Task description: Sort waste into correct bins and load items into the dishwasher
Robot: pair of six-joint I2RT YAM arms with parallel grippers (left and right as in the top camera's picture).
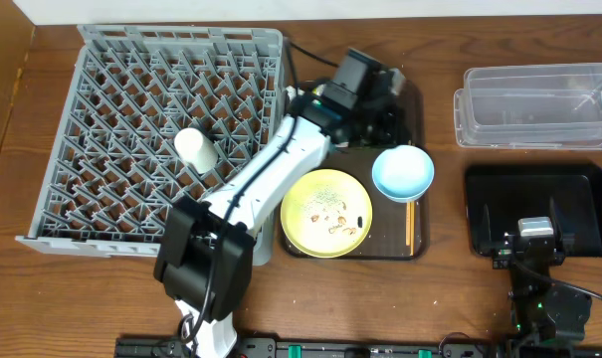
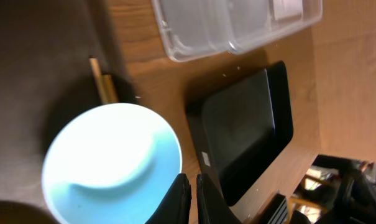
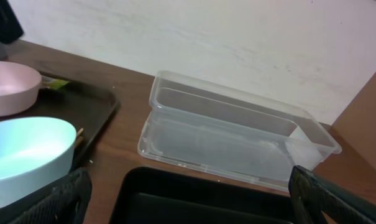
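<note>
Where my left arm (image 1: 281,164) crosses the overhead view, its dark head hides the brown tray's (image 1: 385,237) far end; the blue bowl (image 1: 402,171), the plate (image 1: 325,211) and the cup (image 1: 195,147) in the rack (image 1: 111,89) show plainly. From the left wrist, my left gripper (image 2: 191,198) is pressed together on nothing, at the bowl's rim. From the right wrist, my right gripper (image 3: 189,183) stands wide apart above the black bin (image 3: 206,196); the pink bowl (image 3: 7,87) is cut off at the edge.

A brown wooden table (image 1: 82,298) with a visible grain fills nearly the whole overhead view. Along the table's far edge runs a plain white wall (image 3: 237,37), faintly textured. At the table's right end a brown wooden panel (image 3: 369,102) rises. Even, soft light falls on the table, casting only weak shadows.
</note>
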